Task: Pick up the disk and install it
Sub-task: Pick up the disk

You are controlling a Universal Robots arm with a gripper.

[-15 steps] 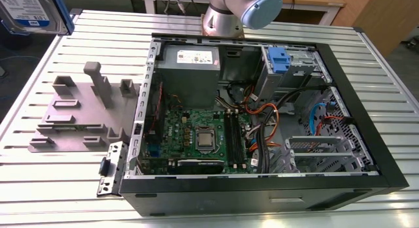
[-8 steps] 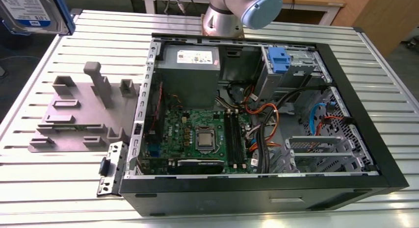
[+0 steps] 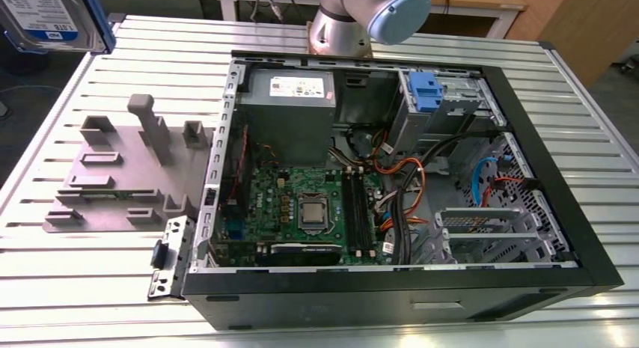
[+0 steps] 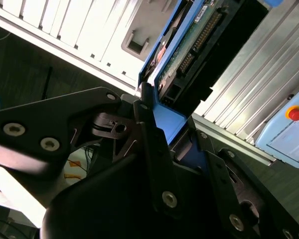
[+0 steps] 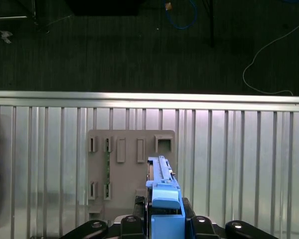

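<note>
A: How much of the disk [image 3: 45, 17] shows in the exterior view?
B: Part; the picture's edge cuts it off. In the second wrist view the gripper [image 4: 169, 125] covers its near end.

I see a slatted aluminium bench [image 3: 599, 138] carrying an open desktop computer case [image 3: 349, 299] in the middle of the exterior view. Inside the case, the green motherboard [image 3: 269, 191] sits toward seven o'clock, the grey power supply [image 3: 289, 108] at eleven, and a blue-tabbed drive cage [image 3: 424, 90] at one. A grey slotted fixture plate [image 3: 100, 187] lies on the bench at nine o'clock, just beside the case. In the second wrist view I make out a red button [image 4: 294, 113] on a pale box.
</note>
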